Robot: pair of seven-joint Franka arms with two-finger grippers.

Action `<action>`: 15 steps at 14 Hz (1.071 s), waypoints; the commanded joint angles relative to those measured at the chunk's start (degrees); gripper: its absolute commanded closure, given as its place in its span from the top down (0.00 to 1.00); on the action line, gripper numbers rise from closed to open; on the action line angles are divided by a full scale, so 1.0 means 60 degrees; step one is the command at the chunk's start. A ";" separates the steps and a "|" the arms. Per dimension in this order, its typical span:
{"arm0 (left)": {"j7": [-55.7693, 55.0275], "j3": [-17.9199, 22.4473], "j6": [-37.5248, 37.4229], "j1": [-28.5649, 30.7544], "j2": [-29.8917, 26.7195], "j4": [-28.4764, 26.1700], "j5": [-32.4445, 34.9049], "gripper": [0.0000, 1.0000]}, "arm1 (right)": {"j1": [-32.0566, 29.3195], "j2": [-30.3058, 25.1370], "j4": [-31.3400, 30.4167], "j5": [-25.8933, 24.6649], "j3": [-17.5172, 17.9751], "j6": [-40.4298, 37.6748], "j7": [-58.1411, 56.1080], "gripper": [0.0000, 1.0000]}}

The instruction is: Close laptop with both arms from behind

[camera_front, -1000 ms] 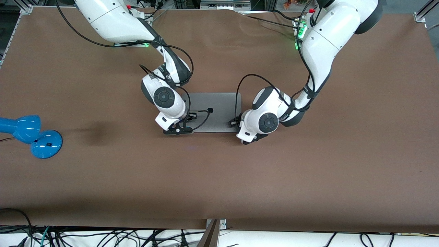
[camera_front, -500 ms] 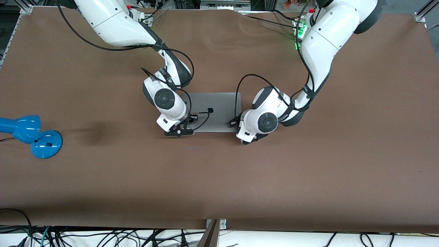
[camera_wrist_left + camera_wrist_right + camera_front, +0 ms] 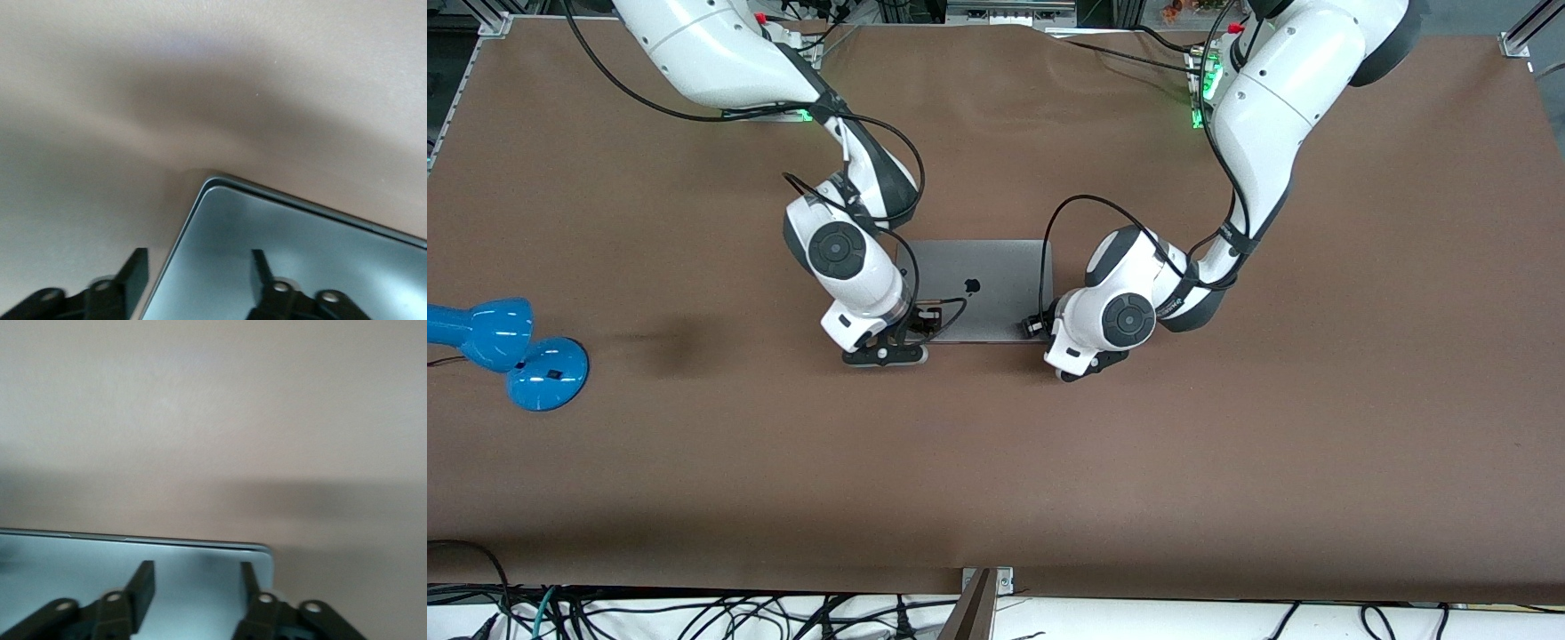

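The space-grey laptop (image 3: 996,271) lies shut and flat in the middle of the table, its dark apple logo facing up. My right gripper (image 3: 898,342) is open just above the lid's corner that is nearest the camera at the right arm's end; in the right wrist view both fingers of the right gripper (image 3: 196,577) hang over the lid (image 3: 67,560). My left gripper (image 3: 1049,336) is open at the matching corner at the left arm's end. In the left wrist view the left gripper (image 3: 199,263) straddles the lid's edge (image 3: 300,253), with one finger over the table.
A blue desk lamp (image 3: 511,347) lies at the right arm's end of the brown table (image 3: 996,480). Cables hang along the table's near edge. Black cables loop from both wrists over the laptop's sides.
Both hands have shifted slightly toward the front camera along the lid. The right wrist's cable has moved off the apple logo. The laptop has stayed flat.
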 commanded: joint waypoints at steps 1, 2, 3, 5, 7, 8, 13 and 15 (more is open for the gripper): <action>0.0663 0.0018 -0.1115 0.0188 -0.0786 -0.0022 0.0273 1.00 | -0.0446 -0.0698 0.0358 -0.0056 0.0000 -0.1529 -0.0182 1.00; 0.0708 0.0062 -0.1467 0.0189 -0.1151 -0.0095 0.0287 1.00 | -0.0607 -0.0860 0.0563 -0.0012 0.0000 -0.2188 -0.0182 1.00; 0.0723 0.0062 -0.1760 0.0189 -0.1575 -0.0183 0.0418 1.00 | -0.0710 -0.0890 0.0812 0.0003 -0.0015 -0.2833 -0.0371 1.00; 0.0738 0.0033 -0.2623 0.0203 -0.2366 -0.0242 0.1192 1.00 | -0.1118 -0.1022 0.1310 0.0047 -0.0030 -0.3860 -0.1233 1.00; 0.0999 0.0033 -0.3240 0.0247 -0.3158 -0.0315 0.1298 1.00 | -0.1602 -0.1124 0.1619 0.0134 -0.0044 -0.4593 -0.1820 1.00; 0.1248 0.0033 -0.3330 0.0305 -0.3640 -0.0504 0.1298 1.00 | -0.2083 -0.1212 0.1823 0.0440 0.0028 -0.4901 -0.2272 1.00; 0.3062 0.0587 -0.3521 0.0628 -0.6233 -0.2129 0.1196 1.00 | -0.3303 -0.1897 0.2353 0.0970 -0.0553 -0.5870 -0.5216 1.00; 0.4029 0.1129 -0.3507 0.0614 -0.7214 -0.2977 0.1137 1.00 | -0.3041 -0.2455 0.2294 0.1014 -0.1505 -0.5900 -0.5703 1.00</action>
